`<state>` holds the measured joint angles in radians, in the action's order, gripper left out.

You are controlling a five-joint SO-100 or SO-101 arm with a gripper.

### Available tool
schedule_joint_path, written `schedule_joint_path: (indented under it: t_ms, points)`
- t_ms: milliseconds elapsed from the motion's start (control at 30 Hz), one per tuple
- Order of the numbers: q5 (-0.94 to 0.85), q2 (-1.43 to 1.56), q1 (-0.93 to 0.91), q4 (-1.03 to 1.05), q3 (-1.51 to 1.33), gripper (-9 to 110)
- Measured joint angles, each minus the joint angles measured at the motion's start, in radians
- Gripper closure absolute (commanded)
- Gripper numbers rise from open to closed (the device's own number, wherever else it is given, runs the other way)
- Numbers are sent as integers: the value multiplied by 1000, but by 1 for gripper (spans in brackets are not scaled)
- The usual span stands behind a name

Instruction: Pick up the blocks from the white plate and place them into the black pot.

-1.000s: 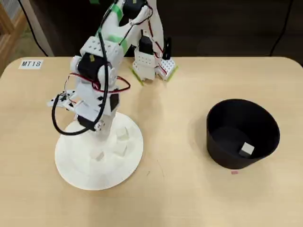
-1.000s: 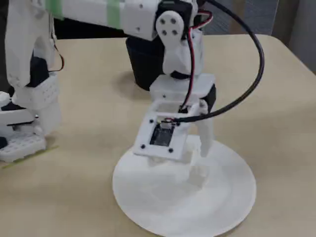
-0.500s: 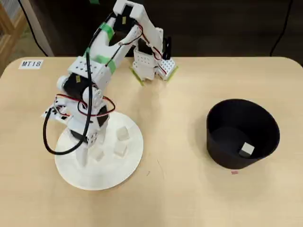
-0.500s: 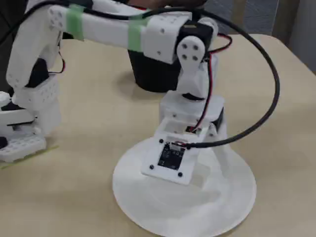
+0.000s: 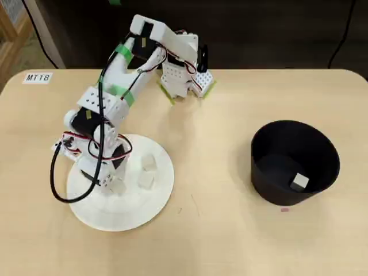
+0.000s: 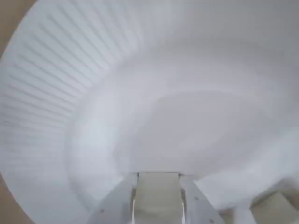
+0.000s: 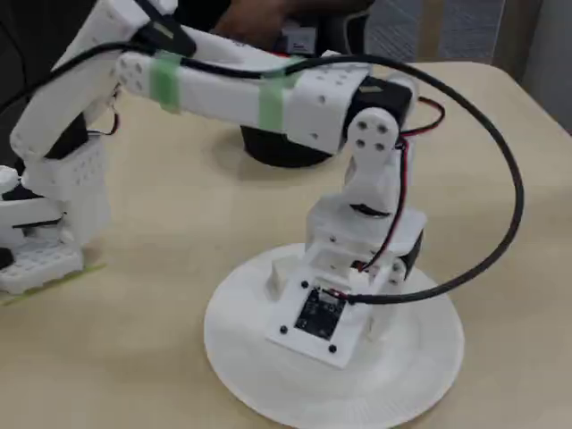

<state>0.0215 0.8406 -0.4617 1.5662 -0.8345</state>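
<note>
The white plate (image 5: 92, 210) lies at the left of the table in the overhead view. My gripper (image 5: 112, 185) is lowered onto it. In the wrist view the gripper (image 6: 158, 179) is shut on a beige block (image 6: 158, 200) that rests on the plate (image 6: 140, 93), and its fingers (image 6: 117, 207) touch both sides of the block. Two more blocks (image 5: 149, 163) (image 5: 145, 181) lie on the plate just to the right. The black pot (image 5: 261, 152) stands at the right with one block (image 5: 299, 182) inside it.
The arm's base (image 5: 184, 77) is fixed at the table's far edge. A white label (image 5: 38, 77) is stuck at the far left corner. In the fixed view the arm (image 7: 232, 85) spans over the plate (image 7: 241, 357) and hides most of the pot (image 7: 268, 147).
The arm has swung left and come down onto the plate. The gripper now flanks the left block. The other blocks and the pot have not moved.
</note>
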Motion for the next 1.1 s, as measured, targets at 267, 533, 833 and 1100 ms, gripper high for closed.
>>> schedule_joint_path:
  t_ms: [267, 533, 833, 1100]
  points:
    - [-60, 11, 5, -15, 86, 104]
    - [-127, 299, 72, -83, 86, 104]
    - [-123, 923, 417, -456, -508, 104]
    - [-216, 1192, 844, -730, -922, 104]
